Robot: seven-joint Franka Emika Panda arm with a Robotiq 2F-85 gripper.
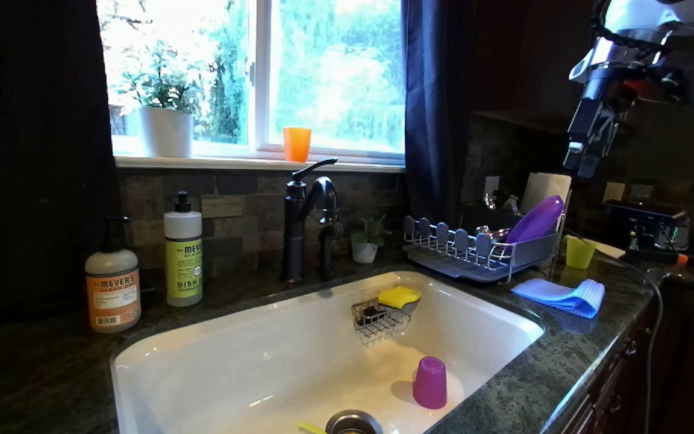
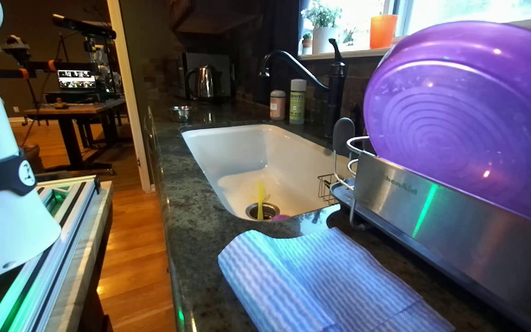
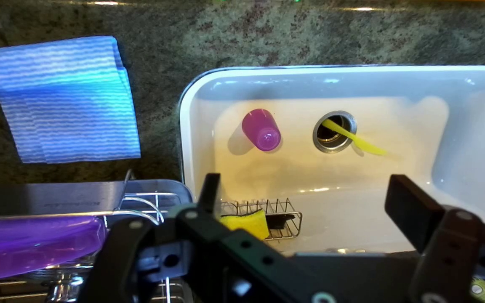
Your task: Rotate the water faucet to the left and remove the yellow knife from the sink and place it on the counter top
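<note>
Yellow knife (image 3: 362, 144) in plain sight for you now, lying in the white sink (image 3: 301, 168) across the rim of the drain (image 3: 326, 141), one end over or inside the opening, can't tell which, the other reaching out above the basin floor. And your claw (image 3: 304, 185) is released, two dark fingers standing well apart in the wrist view; in an exterior view you see it high above the dark stone tabletop (image 1: 491, 398). Near the drain you have a purple cup (image 3: 259, 126), upside down, apart from your knife. Over on the sink's wall, a wire basket (image 1: 377, 333) carries a yellow sponge (image 1: 399, 296). Between sink and window (image 1: 335, 78), your black faucet (image 1: 293, 235) stands up in both exterior views, spout arched, lever on top. Beside it you pick out a green-labelled soap bottle (image 1: 184, 265), then an orange-labelled bottle (image 1: 113, 292), with a small potted plant (image 1: 364, 250) on the opposite side. Look past that: the dish rack (image 1: 461, 271) holds a purple dish (image 1: 537, 222) tilted on edge, and a blue striped cloth (image 3: 70, 113) lies folded just beside the rack. Up on the windowsill (image 1: 232, 163), an orange cup (image 1: 297, 144) stands upright.
</note>
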